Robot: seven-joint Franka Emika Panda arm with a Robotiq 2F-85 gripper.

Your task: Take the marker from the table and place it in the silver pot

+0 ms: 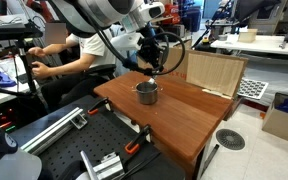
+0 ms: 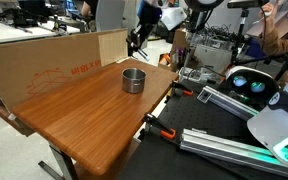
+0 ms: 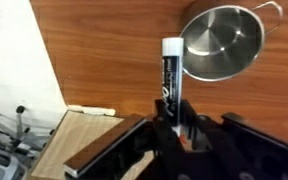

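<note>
Marker (image 3: 172, 80) comes first for us: in the wrist view it is clamped in the gripper (image 3: 174, 128), whose jaws close on its lower end. Its dark barrel and whitish tip reach out ahead of the fingers, above the table (image 3: 104, 60). Reading that view from left to right, we find a white surface (image 3: 14, 50) at the edge and a light board (image 3: 84, 140) lower down. Next come the reddish-brown wood and the marker. Just right of its whitish tip is the silver pot (image 3: 222, 40), seen from above with 1 short handle at its upper right. The tip lies beside the pot's rim, not over the opening. We cannot tell whether the 2 touch.

In an exterior view a seated person (image 1: 64, 55) is at the left. Further right the gripper (image 1: 149, 66) hangs over the table (image 1: 184, 120), a little above the silver pot (image 1: 146, 92). A light wooden panel (image 1: 216, 72) stands at the table's far edge to the right. The marker's whitish tip shows below the fingers there.

In an exterior view a cardboard wall (image 2: 54, 60) runs along the table's (image 2: 84, 115) left and far side. The silver pot (image 2: 133, 79) stands upright near the middle of the wood, and the gripper (image 2: 136, 40) hangs behind and above it. A red-tipped clamp (image 2: 160, 128) sits at the table's right edge.
</note>
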